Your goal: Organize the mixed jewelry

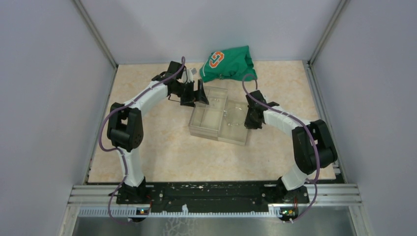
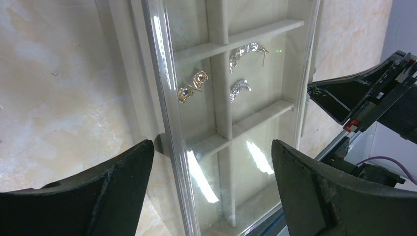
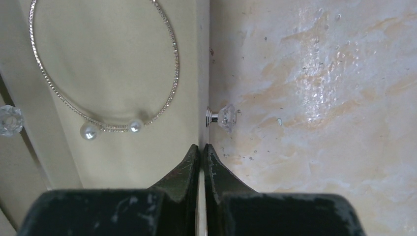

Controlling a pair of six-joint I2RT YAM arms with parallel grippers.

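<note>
Free tabletop (image 1: 162, 152) in front of the clear box (image 1: 216, 129) — left arm (image 1: 147, 97), right arm (image 1: 282, 120) flank it, green cloth (image 1: 231, 64) behind.

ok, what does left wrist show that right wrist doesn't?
Left wrist only: a gold earring pair and two silver earrings in neighbouring compartments, seen between wide-open left fingers. Right wrist only: a thin bangle with two pearl ends, a crystal knob at the box's outer wall, shut right fingers. Both: the clear box and the marbled tabletop.

The top view looks down over the whole tabletop (image 1: 167, 157); both wrist views sit close above the clear box (image 1: 216, 135).
</note>
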